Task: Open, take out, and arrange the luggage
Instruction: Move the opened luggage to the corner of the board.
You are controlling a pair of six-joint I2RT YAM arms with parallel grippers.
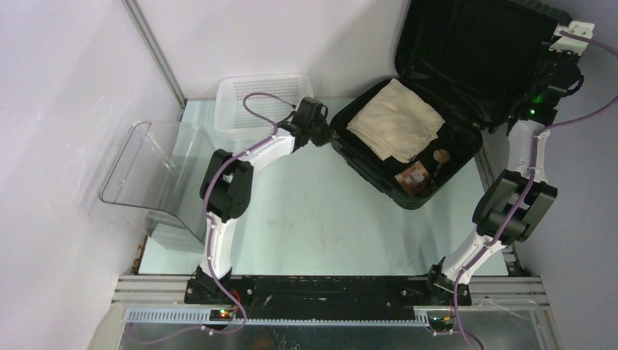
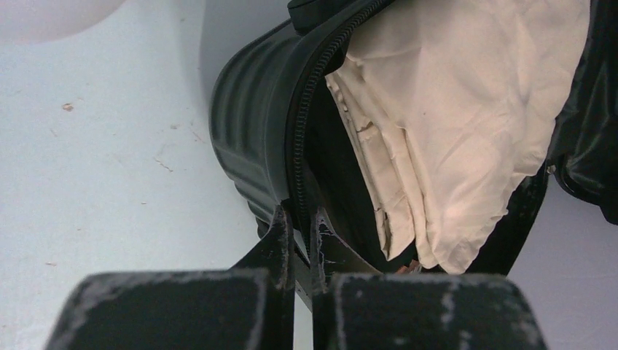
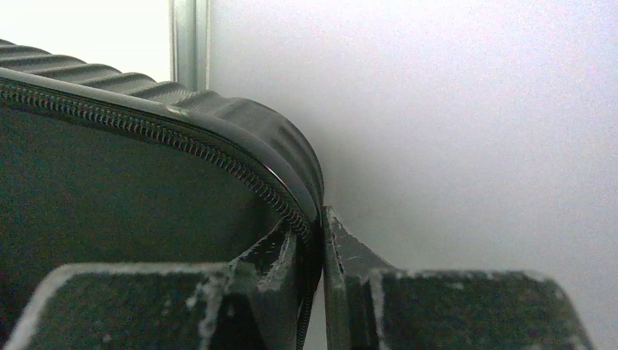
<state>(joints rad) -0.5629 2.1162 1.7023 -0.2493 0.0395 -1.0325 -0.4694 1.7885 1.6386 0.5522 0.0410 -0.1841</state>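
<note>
The black ribbed luggage (image 1: 364, 169) lies open at the back right of the table, its lid (image 1: 466, 51) standing up against the rear wall. A folded beige cloth (image 1: 397, 120) fills the lower half. My left gripper (image 1: 329, 135) is shut on the zip rim at the lower shell's left corner; in the left wrist view the fingers (image 2: 300, 233) pinch that rim of the luggage (image 2: 255, 117) beside the cloth (image 2: 452, 124). My right gripper (image 1: 548, 55) is shut on the lid's upper right edge, its fingers (image 3: 310, 233) straddling the zipped rim (image 3: 240, 120).
A white perforated basket (image 1: 266, 106) stands at the back, left of the luggage. A clear plastic bin (image 1: 157, 175) sits on the left side. Inside the luggage, a brown round item (image 1: 440, 155) and a small packet (image 1: 414, 179) lie beside the cloth. Walls close in on both sides.
</note>
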